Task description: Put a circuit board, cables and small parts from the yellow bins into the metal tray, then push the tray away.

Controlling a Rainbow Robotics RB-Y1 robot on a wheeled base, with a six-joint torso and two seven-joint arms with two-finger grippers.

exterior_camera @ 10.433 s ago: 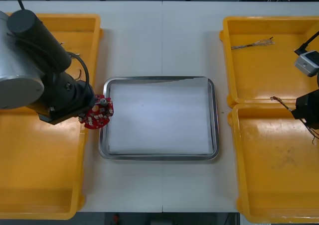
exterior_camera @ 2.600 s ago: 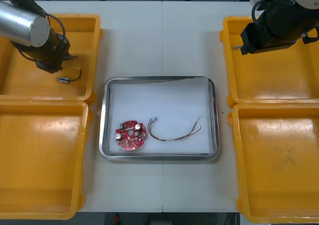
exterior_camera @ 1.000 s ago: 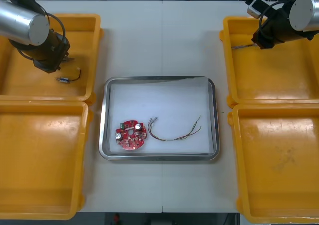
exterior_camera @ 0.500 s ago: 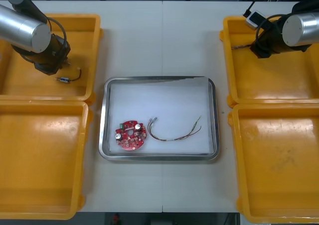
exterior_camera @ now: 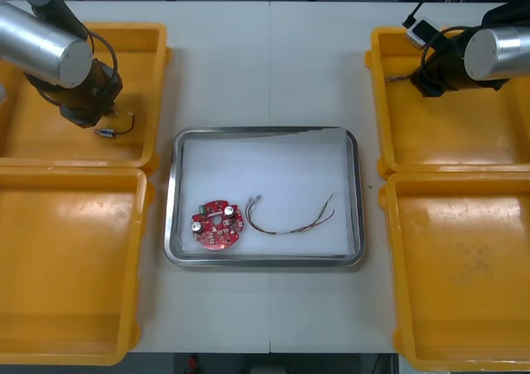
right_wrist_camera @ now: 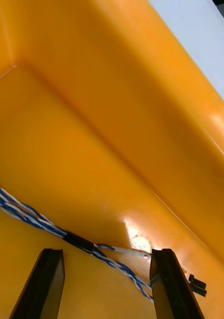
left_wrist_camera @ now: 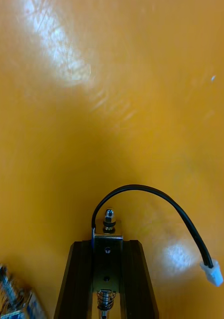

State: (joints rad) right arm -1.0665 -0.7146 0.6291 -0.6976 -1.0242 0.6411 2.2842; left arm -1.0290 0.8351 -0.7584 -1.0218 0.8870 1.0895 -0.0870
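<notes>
A light table (exterior_camera: pixel 269 68) spreads out below us, and at its middle sits the shiny rectangular metal tray (exterior_camera: pixel 265 131), white inside. In it we see the round red circuit board (exterior_camera: pixel 218 224), and just beside that, apart from it, the thin red and yellow cable (exterior_camera: pixel 290 222).

Over to the left gripper (left_wrist_camera: pixel 107 244) now. It's down in the far yellow plastic bin on the left (exterior_camera: pixel 141 68), and its black fingers (left_wrist_camera: pixel 134 279) are clamped on a small boxy metal part (left_wrist_camera: pixel 107 229), which pokes out just past the fingertips. From that part a black cable (left_wrist_camera: pixel 157 195) arcs ahead of the fingers and round to one side. It ends in a small white plug (left_wrist_camera: pixel 211 272) resting on the bin floor. Outside the other finger lies a second small metal part (left_wrist_camera: pixel 10 301), loose and untouched.

And the right gripper (right_wrist_camera: pixel 106 254): we find it low in the far yellow plastic bin on the right (exterior_camera: pixel 447 134), with its fingers (right_wrist_camera: pixel 47 284) standing well apart. The twisted blue and white cable (right_wrist_camera: pixel 32 214) runs along the bin floor and through the gap between them, not gripped, its black sleeve (right_wrist_camera: pixel 78 241) close to one fingertip.
</notes>
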